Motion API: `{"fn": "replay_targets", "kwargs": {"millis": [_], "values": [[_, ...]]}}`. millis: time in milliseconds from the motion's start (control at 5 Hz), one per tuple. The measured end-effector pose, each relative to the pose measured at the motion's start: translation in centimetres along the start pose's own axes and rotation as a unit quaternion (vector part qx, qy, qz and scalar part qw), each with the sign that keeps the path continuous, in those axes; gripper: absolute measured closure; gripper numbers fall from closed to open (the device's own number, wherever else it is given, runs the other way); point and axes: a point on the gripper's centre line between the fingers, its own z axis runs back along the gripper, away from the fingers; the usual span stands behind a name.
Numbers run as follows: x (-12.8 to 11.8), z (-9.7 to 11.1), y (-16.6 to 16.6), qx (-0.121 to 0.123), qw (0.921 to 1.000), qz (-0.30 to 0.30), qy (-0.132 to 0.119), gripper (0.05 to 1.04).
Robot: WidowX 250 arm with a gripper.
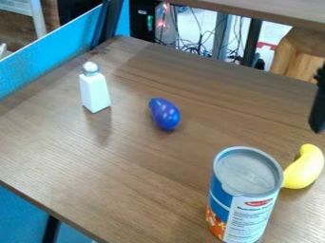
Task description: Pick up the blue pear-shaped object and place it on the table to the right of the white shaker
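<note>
At the right edge of the camera view, part of the black gripper (319, 107) hangs above the table, cut off by the frame. It holds nothing that I can see. Below it lies a yellow curved toy (303, 168), apart from it. A tall can (244, 199) with a grey lid and a blue, white and orange label stands upright just left of the yellow toy. Near the middle of the table lies a shiny blue-purple egg-shaped toy (166, 114). To its left a white shaker (95, 91) with a silver top stands upright.
The brown wooden table (120, 171) has its left front edge running diagonally at the lower left. A blue panel (44, 64) borders its back left side. Behind the table are cables (200, 45), dark posts and a wooden stool (298, 54).
</note>
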Motion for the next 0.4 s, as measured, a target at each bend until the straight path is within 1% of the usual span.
{"fn": "replay_targets", "kwargs": {"millis": [200, 400], "values": [[-0.5, -1.8, -0.8, 0.007, 0.9986, 0.009, 0.052, 0.079], [-1.5, -3.8, -1.7, -0.020, 0.9958, 0.010, 0.089, 0.079]]}}
